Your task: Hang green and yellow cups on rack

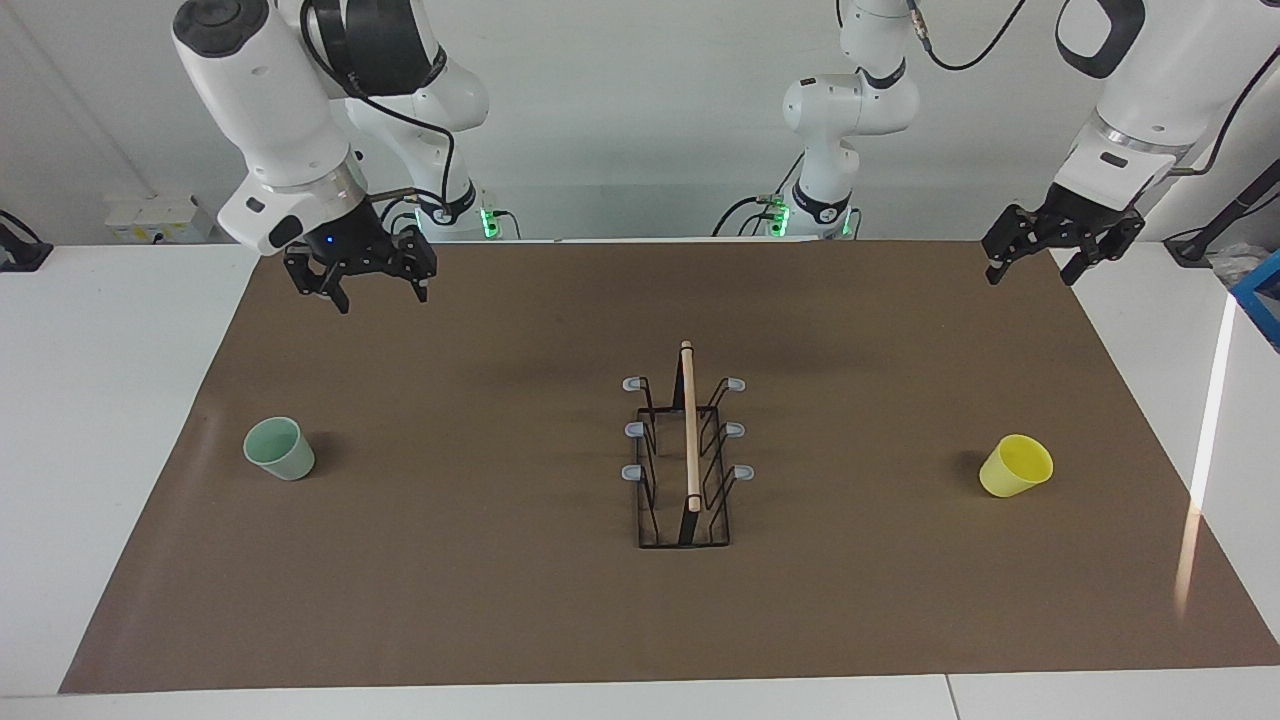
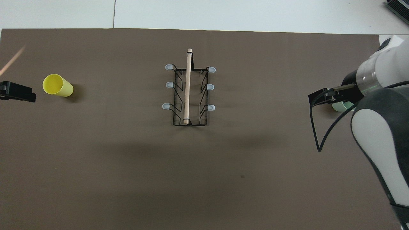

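The pale mint-green plastic cup and bright yellow plastic cup are stood at opposite table ends, the black wire rack between. Wide-jawed, empty, the right gripper and left gripper are raised; a cup could be tipped by an off-centre descent.

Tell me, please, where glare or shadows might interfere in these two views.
Facing view: a bright streak of light crosses the brown mat near the yellow cup. Overhead view: the same streak fades; soft shadows fall beside the rack, and the right arm hides most of the green cup.
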Tool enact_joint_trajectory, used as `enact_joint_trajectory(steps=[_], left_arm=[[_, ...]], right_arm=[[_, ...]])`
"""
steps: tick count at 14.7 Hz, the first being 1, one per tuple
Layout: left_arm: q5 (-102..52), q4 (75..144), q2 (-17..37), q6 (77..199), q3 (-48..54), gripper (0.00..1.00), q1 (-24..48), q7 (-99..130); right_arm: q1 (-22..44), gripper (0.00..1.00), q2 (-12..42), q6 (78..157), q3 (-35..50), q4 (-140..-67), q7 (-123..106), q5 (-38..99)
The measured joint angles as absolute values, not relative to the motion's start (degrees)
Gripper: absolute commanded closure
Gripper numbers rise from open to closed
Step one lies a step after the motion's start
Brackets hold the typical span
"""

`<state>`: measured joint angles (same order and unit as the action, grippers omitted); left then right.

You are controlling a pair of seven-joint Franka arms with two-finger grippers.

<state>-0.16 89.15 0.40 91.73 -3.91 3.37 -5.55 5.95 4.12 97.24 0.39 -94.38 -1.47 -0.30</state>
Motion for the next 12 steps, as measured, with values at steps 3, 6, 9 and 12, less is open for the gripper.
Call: enact_joint_trajectory(steps=[3,6,9,12], left_arm=[[-0.19,89.09,0.85,91.45,-4.96,0.00,3.18,-1.94],[-2.57,88.64,2.81,91.44,-7.17,0.00,2.98,2.22],[-11.07,85.07,7.61,91.49,-12.42,0.00,2.81,9.01],[-17.81,81.97,12.73,92.19,-17.13,0.00,2.68,17.90]], right_arm=[[5.85,0.00,5.88,99.25,0.39,-96.58,-5.01,-3.78],[6.27,0.00,9.10,100.33,0.46,-97.01,-8.21,-10.22],[6.55,0.00,12.54,101.69,0.63,-97.31,-13.14,-15.55],[7.44,0.00,13.93,101.55,0.67,-98.39,-18.03,-23.30]])
